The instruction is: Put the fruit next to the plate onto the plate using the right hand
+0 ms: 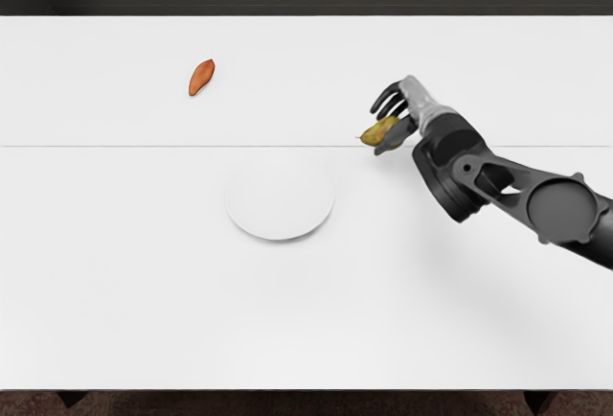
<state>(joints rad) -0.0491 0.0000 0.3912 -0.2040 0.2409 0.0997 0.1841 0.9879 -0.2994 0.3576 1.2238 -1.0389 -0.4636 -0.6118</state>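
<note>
Table [306, 339], then plate [280, 200]; right of it, right hand [397, 115] curled around the yellowish fruit [376, 131].

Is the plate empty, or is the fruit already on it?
Empty: the plate is bare white; the fruit is right of it, in the right robot hand.

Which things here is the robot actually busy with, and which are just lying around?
Part of the job: right hand, closed on the yellow-green fruit; white plate, bare.

Just lying about: orange-brown item, back left on the table, well apart from the plate.
</note>
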